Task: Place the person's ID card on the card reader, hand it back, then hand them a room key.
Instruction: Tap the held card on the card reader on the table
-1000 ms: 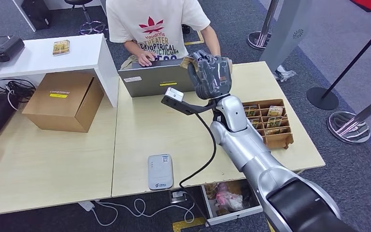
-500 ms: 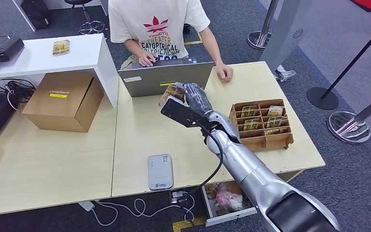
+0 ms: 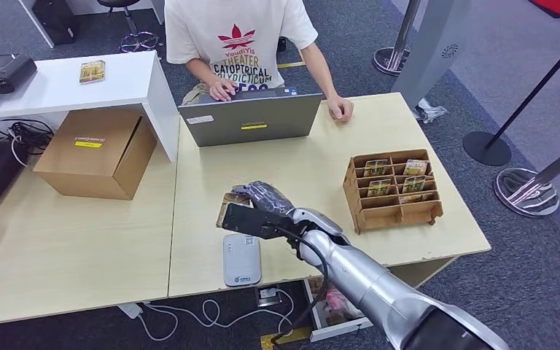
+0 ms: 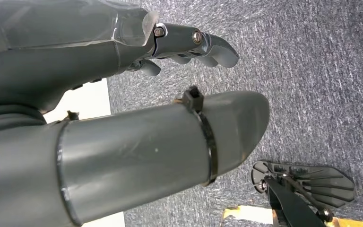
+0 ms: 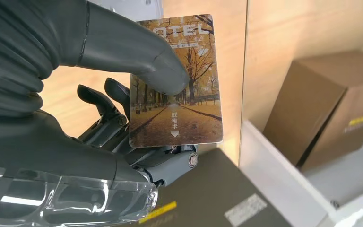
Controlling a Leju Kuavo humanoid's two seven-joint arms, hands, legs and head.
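Right robot hand (image 3: 262,206): holds the card (image 5: 176,80), thumb pressed on its printed face and fingers (image 5: 105,101) behind it; in the head view it hovers over the counter (image 3: 204,189) near the front edge.
Card: a printed autumn avenue with "HOTEL" lettering at one end; its long axis runs across the hand, and most of the card stands clear of the thumb.
Reader (image 3: 242,258): white, flat on the counter at its front edge, long axis running front to back.
Key relation: the reader lies just beside the right robot hand, a little toward the front edge and to the robot's left of it; card and reader are apart, not touching.
Nearer arm: the right; it alone reaches over the counter.
Left robot hand (image 4: 160,52): hangs above grey carpet, fingers loosely curled, nothing in it.
Person (image 3: 235,40): seated behind the laptop (image 3: 250,118) at the counter's far edge, well apart from the card.
Card rack (image 3: 390,187): at the counter's right edge, slots holding similar cards.
Judgement: the card probably needs lowering flat onto the reader's top.
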